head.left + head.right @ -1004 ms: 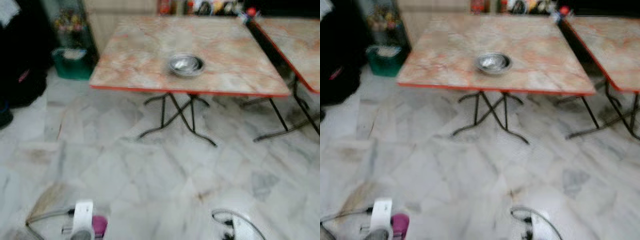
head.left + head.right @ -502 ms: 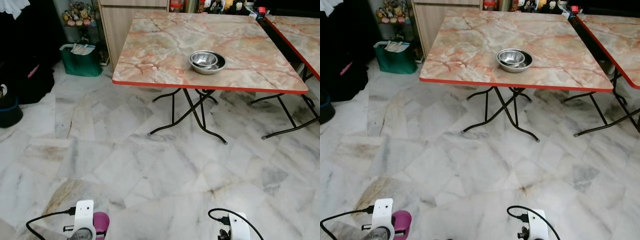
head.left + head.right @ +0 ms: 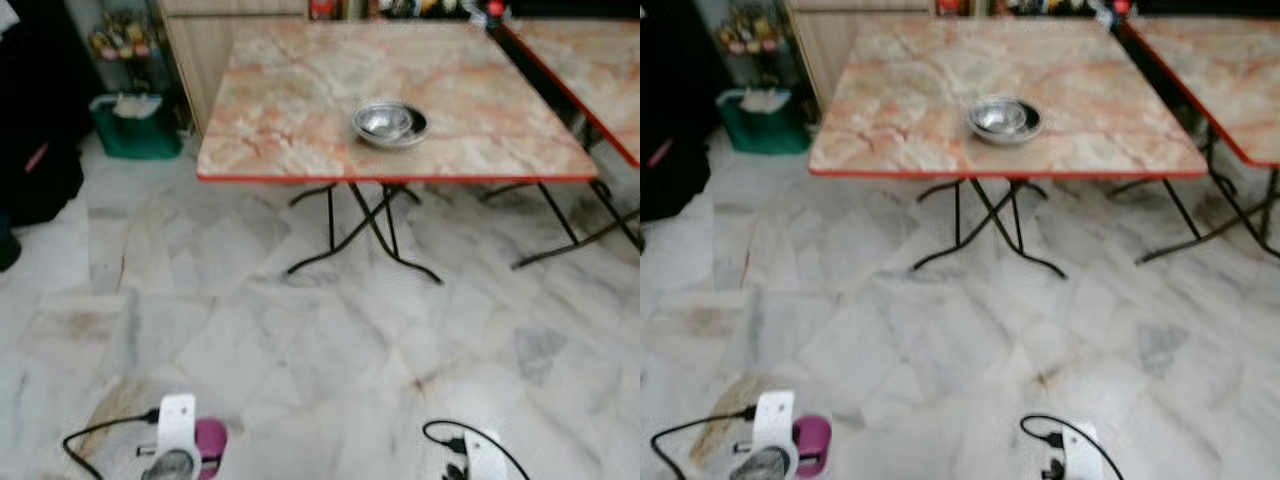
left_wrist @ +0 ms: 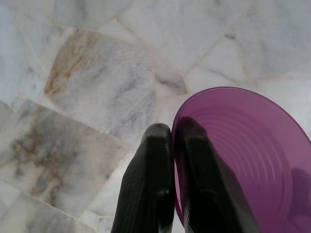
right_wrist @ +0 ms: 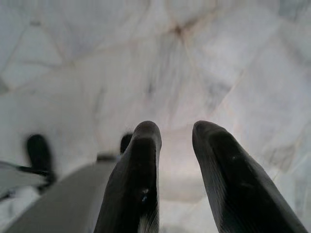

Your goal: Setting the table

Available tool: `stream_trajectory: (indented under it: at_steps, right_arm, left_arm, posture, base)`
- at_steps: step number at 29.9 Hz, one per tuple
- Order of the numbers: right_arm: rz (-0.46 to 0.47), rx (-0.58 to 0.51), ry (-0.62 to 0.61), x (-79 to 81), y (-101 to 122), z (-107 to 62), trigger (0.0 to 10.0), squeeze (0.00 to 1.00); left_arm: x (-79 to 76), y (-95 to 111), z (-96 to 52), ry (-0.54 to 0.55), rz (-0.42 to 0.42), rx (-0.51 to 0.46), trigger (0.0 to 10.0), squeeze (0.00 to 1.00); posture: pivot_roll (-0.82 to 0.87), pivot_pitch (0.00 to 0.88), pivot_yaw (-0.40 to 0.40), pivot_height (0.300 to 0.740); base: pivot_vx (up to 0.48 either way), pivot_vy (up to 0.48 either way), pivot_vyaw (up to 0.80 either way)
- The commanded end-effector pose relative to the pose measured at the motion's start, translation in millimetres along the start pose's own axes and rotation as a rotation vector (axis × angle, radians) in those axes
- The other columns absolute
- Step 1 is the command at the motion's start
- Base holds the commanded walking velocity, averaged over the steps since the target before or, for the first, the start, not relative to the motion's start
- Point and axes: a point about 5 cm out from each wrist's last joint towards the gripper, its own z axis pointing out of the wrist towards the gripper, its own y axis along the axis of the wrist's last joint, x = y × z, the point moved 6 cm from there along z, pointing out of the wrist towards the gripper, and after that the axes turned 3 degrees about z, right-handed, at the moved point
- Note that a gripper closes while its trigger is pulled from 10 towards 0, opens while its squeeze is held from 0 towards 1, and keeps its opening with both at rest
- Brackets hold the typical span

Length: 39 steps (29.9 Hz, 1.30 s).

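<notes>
A purple plastic bowl [image 4: 248,160] is pinched by its rim between the fingers of my left gripper [image 4: 174,133], which is shut on it low over the floor. The same bowl [image 3: 210,438] peeks out beside my left wrist at the bottom of the left eye view. My right gripper [image 5: 176,132] hangs open over the marble floor with nothing between its fingers. Ahead stands a folding table [image 3: 300,130] with a marbled top and red edge. On it sit stacked steel bowls [image 3: 388,122].
A second table of the same kind [image 3: 600,70] stands close to the right. A green bag [image 3: 130,125] and a dark heap [image 3: 35,160] lie at the left by a wooden cabinet [image 3: 190,50]. Black folding legs [image 3: 365,225] stand under the near table. Open marble floor [image 3: 330,340] lies between me and the tables.
The whole view has shifted and blurred, so the camera has moved. The table sits slightly further left in the picture. The purple bowl stays in the left gripper.
</notes>
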Motion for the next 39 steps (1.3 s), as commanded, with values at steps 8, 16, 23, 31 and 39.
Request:
stream_trajectory:
  at_steps: [8, 16, 23, 31, 39]
  right_arm:
    - [0.0, -0.002, 0.015, 7.8, -1.4, 0.3, 10.0, 0.0]
    - [-0.002, 0.001, 0.011, 6.9, -3.0, 0.0, 10.0, 0.0]
    - [-0.004, 0.002, 0.012, 7.0, -4.0, -0.2, 10.0, 0.0]
    - [-0.007, 0.004, 0.015, 7.7, -3.4, 0.1, 10.0, 0.0]
    - [-0.006, 0.003, 0.014, 8.0, -2.4, 0.3, 10.0, 0.0]
  left_arm:
    - [8.4, -6.7, -1.2, 0.015, -0.003, 0.013, 10.0, 0.0]
    - [6.4, -2.2, -0.2, 0.007, 0.005, 0.004, 10.0, 0.0]
    - [3.9, -0.9, 0.0, 0.0, 0.007, 0.0, 10.0, 0.0]
    - [2.4, 0.7, 0.3, -0.007, 0.013, -0.002, 10.0, 0.0]
    - [3.2, -1.3, 0.0, 0.002, 0.051, 0.004, 10.0, 0.0]
  posture:
    - [-0.05, 0.087, -0.008, 0.74]
    - [-0.05, 0.064, -0.007, 0.74]
    - [-0.05, 0.053, -0.007, 0.74]
    - [-0.05, 0.071, -0.008, 0.74]
    - [-0.04, 0.075, -0.01, 0.74]
  base:
    - [0.48, 0.0, 0.0]
    - [0.48, 0.0, 0.0]
    - [0.48, 0.0, 0.0]
    - [0.269, 0.0, 0.0]
    - [0.0, -0.144, 0.0]
